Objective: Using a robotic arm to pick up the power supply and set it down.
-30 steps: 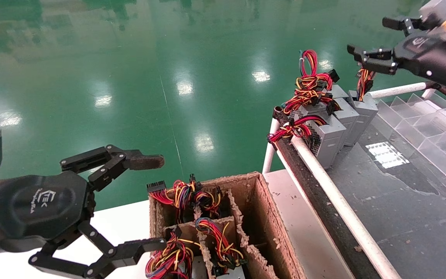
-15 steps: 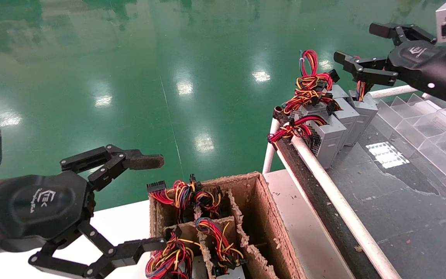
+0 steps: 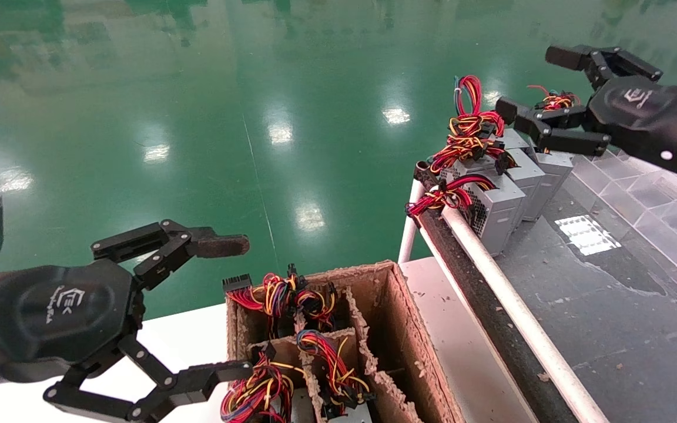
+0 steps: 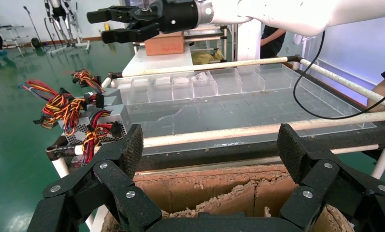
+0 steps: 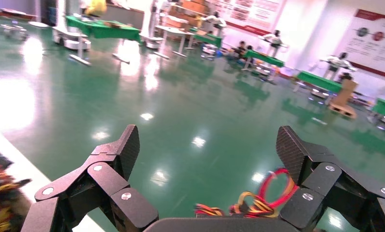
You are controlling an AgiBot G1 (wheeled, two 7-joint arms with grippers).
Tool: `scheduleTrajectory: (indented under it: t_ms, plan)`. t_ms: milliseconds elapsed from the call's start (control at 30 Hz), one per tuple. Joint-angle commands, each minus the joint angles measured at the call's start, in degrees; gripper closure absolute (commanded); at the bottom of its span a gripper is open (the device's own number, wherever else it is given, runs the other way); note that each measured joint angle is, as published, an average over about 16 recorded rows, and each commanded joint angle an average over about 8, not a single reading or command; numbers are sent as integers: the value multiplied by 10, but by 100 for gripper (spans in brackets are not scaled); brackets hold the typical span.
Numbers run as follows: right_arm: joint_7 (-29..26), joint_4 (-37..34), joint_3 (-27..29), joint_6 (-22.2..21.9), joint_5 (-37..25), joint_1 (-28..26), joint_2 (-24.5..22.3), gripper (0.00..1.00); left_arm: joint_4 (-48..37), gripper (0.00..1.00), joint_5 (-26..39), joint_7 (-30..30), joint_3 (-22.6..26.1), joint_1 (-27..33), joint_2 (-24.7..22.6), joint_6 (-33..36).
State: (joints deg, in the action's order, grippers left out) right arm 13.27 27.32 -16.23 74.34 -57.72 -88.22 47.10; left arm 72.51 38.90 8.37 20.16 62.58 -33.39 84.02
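Head view: right black claw gripper hangs with fingers spread over the far end of the row of small grey sheet-metal power supplies on the dark shelf, likely lining up a grab; left black claw gripper spread, parked by the cardboard box.

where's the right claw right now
In the head view the right claw is at upper right, open, hovering above the far end of the row of grey power supplies on the dark table.

Overhead head view, two wrist close-ups
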Motion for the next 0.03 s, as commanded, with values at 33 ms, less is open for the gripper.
scheduleTrajectory:
  t_ms: [33]
  plan:
    - [-22,43,0,11,15,25,-11,0,0,0,0,0,0,0,0,0]
